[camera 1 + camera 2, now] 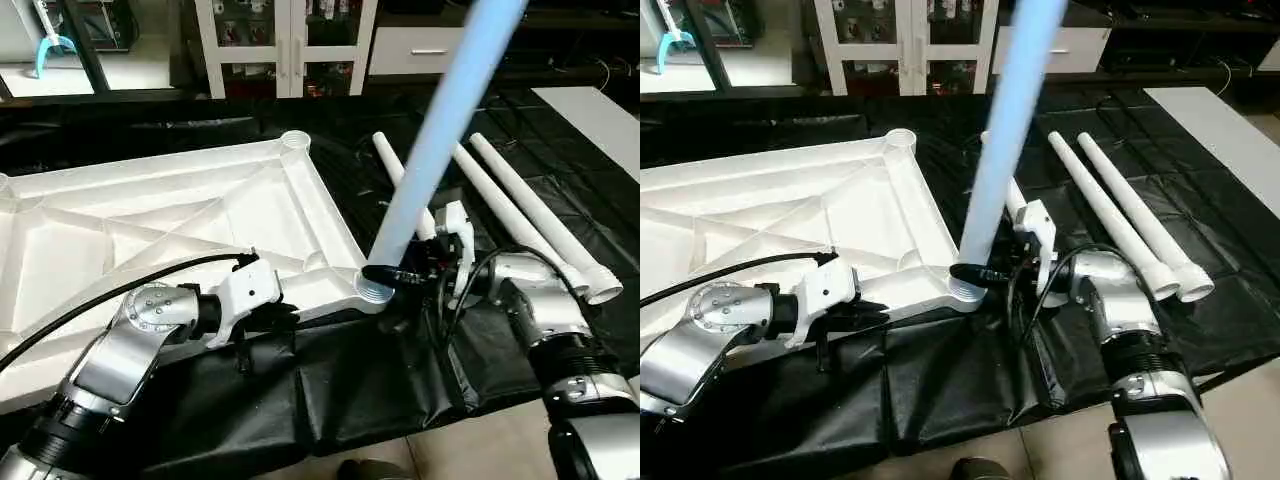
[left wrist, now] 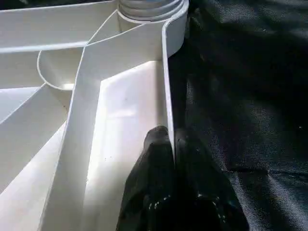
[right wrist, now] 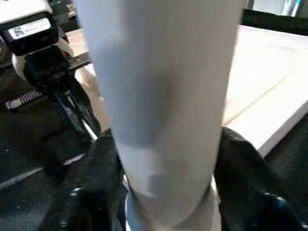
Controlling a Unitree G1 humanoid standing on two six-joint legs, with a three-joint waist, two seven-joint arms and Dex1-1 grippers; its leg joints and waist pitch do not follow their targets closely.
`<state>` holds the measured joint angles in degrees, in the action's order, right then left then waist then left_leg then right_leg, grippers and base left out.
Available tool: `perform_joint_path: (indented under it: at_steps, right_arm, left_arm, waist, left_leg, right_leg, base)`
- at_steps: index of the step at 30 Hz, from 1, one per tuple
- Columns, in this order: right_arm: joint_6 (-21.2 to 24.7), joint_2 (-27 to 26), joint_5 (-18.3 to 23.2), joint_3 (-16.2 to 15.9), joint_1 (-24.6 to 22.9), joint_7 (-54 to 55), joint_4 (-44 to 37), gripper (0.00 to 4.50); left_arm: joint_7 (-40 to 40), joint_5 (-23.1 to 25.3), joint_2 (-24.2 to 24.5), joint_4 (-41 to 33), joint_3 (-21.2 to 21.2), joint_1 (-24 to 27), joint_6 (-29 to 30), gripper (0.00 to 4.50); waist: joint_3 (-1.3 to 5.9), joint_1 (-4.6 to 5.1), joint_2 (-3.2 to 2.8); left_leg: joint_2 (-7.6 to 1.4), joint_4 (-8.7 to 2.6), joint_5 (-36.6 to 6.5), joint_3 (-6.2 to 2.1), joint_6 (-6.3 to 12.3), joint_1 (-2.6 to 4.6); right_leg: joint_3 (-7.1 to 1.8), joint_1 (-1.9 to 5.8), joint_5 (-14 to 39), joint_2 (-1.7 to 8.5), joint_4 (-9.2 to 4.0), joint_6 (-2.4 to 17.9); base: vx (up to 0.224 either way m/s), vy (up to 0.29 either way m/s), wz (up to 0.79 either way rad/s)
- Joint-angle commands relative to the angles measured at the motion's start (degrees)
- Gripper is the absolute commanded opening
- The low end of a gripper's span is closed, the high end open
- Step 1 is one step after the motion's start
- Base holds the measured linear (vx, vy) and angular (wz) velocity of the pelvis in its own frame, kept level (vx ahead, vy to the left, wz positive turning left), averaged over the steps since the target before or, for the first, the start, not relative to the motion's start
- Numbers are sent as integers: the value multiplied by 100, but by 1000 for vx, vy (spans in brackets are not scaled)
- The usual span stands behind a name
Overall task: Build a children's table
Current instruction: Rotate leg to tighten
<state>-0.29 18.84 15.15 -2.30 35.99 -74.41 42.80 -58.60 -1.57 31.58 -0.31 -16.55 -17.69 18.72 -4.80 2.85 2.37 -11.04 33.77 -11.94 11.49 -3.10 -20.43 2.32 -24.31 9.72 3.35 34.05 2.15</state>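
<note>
The children's table top lies upside down on black cloth, ribs facing up. A long white leg stands tilted in its near right corner socket. My right gripper is shut on the foot of this leg, one black finger on each side just above the socket. My left gripper is shut on the thin front rim of the top, a little to the left of that corner. Three more legs lie on the cloth to the right.
A white glass-door cabinet stands at the back. The black cloth hangs over the front edge, with bare floor below. A white board lies at the far right. The far corner socket is open.
</note>
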Motion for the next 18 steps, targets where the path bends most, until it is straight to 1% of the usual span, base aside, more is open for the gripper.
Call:
perform_joint_path:
  at_steps: [1, 2, 4, 5, 6, 8, 9, 11, 12, 13, 14, 15, 16, 18]
  right_arm:
    - [-13, 12, -62, 19, -43, 169, 49, 236]
    - [-40, -14, -84, 23, -42, 262, 69, 221]
    - [-74, -47, -111, 28, -42, 372, 91, 215]
    - [-137, -135, -159, 63, -45, 630, 131, 207]
    - [-153, -177, -171, 87, -42, 748, 155, 205]
    - [-194, -263, -230, 110, -57, 1031, 174, 201]
    - [-224, -313, -279, 116, -70, 1216, 182, 200]
    - [-269, -442, -400, 133, -105, 1680, 209, 199]
    - [-286, -565, -494, 140, -121, 2096, 267, 198]
    - [-302, -646, -557, 144, -130, 2365, 310, 198]
    - [-289, -760, -627, 163, -125, 2746, 384, 198]
    - [-268, -855, -682, 168, -115, 3024, 439, 197]
    - [-251, -975, -752, 179, -92, 3377, 513, 196]
    - [-140, -1213, -818, 233, -24, 4025, 655, 195]
  left_arm:
    - [-198, 32, 41, 159, -309, 128, 82, 0]
    - [-190, 41, 40, 167, -316, 123, 76, 0]
    - [-179, 53, 35, 177, -323, 119, 66, 0]
    - [-157, 67, 15, 185, -336, 114, 56, 0]
    - [-148, 77, 7, 190, -343, 111, 47, 0]
    - [-87, 96, -36, 202, -342, 102, 45, 0]
    - [-39, 109, -68, 218, -336, 88, 51, 0]
    - [105, 172, -153, 287, -331, 30, 68, 0]
    - [248, 237, -241, 369, -331, -43, 88, 0]
    - [342, 278, -299, 425, -331, -92, 101, 0]
    - [475, 336, -379, 490, -334, -164, 192, 0]
    - [571, 378, -451, 525, -343, -223, 253, 0]
    - [688, 417, -548, 562, -349, -296, 354, 0]
    - [957, 496, -749, 612, -346, -434, 659, 0]
  waist:
    - [274, -3, -49]
    - [276, -5, -45]
    - [267, -4, -48]
    - [258, -4, -50]
    - [247, 5, -45]
    - [234, 25, -41]
    - [226, 29, -42]
    - [215, 55, -35]
    - [210, 59, -39]
    - [209, 78, -59]
    - [217, 83, -53]
    - [221, 90, -58]
    - [230, 101, -77]
    - [230, 130, -76]
  left_leg:
    - [-250, -381, -851, -81, 568, 37]
    - [-249, -382, -870, -80, 557, 41]
    - [-250, -385, -926, -80, 519, 45]
    - [-252, -391, -995, -86, 490, 42]
    - [-252, -399, -1058, -88, 448, 45]
    - [-248, -413, -1239, -104, 367, 40]
    - [-243, -414, -1341, -104, 321, 53]
    - [-238, -431, -1531, -124, 226, 53]
    - [-240, -433, -1553, -129, 202, 58]
    - [-239, -438, -1562, -132, 124, 63]
    - [-233, -439, -1589, -135, 105, 65]
    - [-231, -445, -1604, -138, 72, 70]
    - [-234, -445, -1612, -141, 60, 70]
    - [-223, -445, -1608, -136, 24, 63]
  right_leg:
    - [-257, 273, 1109, 375, -368, 1495]
    - [-257, 274, 1131, 371, -370, 1486]
    - [-258, 263, 1207, 371, -378, 1465]
    - [-258, 261, 1299, 374, -386, 1440]
    - [-259, 246, 1422, 376, -399, 1398]
    - [-257, 249, 1715, 384, -425, 1310]
    - [-263, 234, 1899, 386, -449, 1247]
    - [-261, 223, 2263, 387, -483, 1116]
    - [-263, 213, 2323, 391, -488, 1087]
    - [-263, 193, 2339, 387, -493, 1067]
    - [-261, 198, 2346, 385, -492, 1056]
    - [-263, 195, 2339, 385, -494, 1048]
    - [-265, 196, 2289, 387, -488, 1062]
    - [-265, 193, 2243, 385, -493, 1087]
  base:
    - [0, 0, 0]
    - [0, 0, 0]
    - [0, 0, 0]
    - [0, 0, 0]
    - [0, 0, 0]
    - [0, 0, 0]
    - [0, 0, 0]
    - [0, 0, 0]
    - [0, 0, 0]
    - [0, 0, 0]
    - [0, 0, 0]
    - [0, 0, 0]
    - [0, 0, 0]
    - [0, 0, 0]
